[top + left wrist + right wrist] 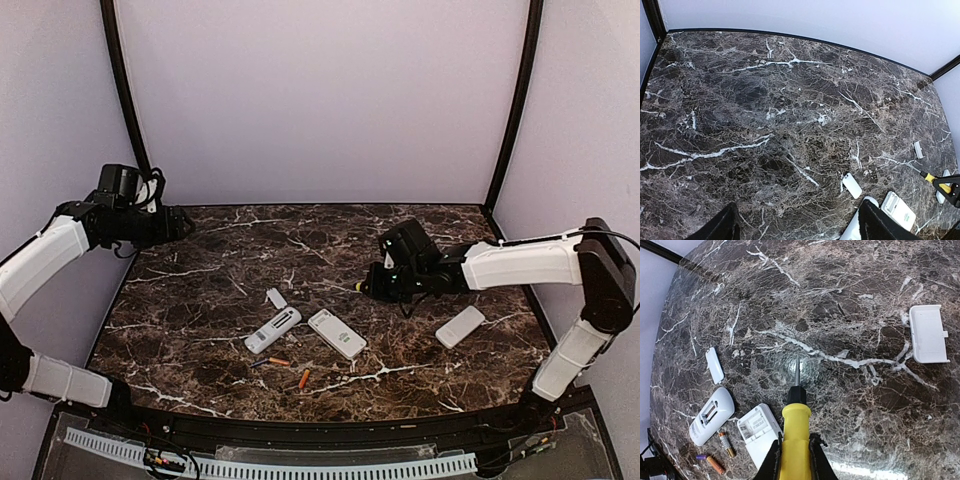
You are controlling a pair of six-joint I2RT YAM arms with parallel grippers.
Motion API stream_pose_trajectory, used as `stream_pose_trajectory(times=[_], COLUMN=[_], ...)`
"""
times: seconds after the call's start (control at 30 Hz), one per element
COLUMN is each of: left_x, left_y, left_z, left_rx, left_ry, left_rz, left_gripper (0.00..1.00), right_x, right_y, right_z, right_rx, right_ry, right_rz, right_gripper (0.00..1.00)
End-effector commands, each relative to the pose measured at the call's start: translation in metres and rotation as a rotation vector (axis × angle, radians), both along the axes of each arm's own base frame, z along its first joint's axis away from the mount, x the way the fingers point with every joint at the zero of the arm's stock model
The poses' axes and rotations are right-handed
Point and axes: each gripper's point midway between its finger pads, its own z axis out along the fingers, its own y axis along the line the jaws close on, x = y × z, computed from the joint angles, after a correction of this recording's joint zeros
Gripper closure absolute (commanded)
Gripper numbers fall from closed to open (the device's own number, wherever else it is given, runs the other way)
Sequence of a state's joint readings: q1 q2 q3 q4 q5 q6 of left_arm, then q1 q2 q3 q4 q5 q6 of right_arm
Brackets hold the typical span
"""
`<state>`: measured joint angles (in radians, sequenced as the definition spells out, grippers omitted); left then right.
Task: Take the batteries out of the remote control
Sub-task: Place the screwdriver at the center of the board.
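Marble table [200,300], top view: left gripper [183,225] far left, empty; right gripper [378,282] clamps screwdriver [361,285]; batteries [303,379] lie loose just near of remotes [273,330]. Left wrist: jaws wide, holding nothing; remotes cut off at the edge. Right wrist: jaws narrow on screwdriver; fingers cropped.

The far half and left side of the bench [200,250] lie bare. Two remotes [273,331], batteries [303,379] and covers [460,326] clutter the near middle; the right hand [796,462] with its screwdriver [795,415] hangs just beyond.
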<state>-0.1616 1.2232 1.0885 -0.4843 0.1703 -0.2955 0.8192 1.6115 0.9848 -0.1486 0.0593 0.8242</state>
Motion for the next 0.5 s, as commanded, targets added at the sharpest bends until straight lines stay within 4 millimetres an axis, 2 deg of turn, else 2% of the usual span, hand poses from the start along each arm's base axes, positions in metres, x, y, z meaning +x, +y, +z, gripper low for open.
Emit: stream_pose_trajectory(times=[0.0, 0.13, 0.27, 0.47], left_x=[0.002, 0.002, 0.001, 0.0], left_y=[0.003, 0.015, 0.016, 0.019], left_z=[0.001, 0.001, 0.003, 0.001], left_rx=[0.012, 0.073, 0.077, 0.094], left_ry=[-0.048, -0.04, -0.056, -0.047], left_rz=[0.003, 0.041, 0.04, 0.049], left_gripper=[0.19, 0.19, 0.19, 0.2], right_x=[0.02, 0.025, 0.024, 0.022], right_y=[0.013, 0.022, 0.027, 0.022], right_z=[0.004, 0.001, -0.019, -0.033], right_rx=[0.022, 0.078, 0.073, 0.069], right_ry=[-0.058, -0.078, -0.028, 0.01], right_rz=[-0.007, 0.003, 0.005, -0.019], right_gripper=[1.0, 1.0, 1.0, 0.8])
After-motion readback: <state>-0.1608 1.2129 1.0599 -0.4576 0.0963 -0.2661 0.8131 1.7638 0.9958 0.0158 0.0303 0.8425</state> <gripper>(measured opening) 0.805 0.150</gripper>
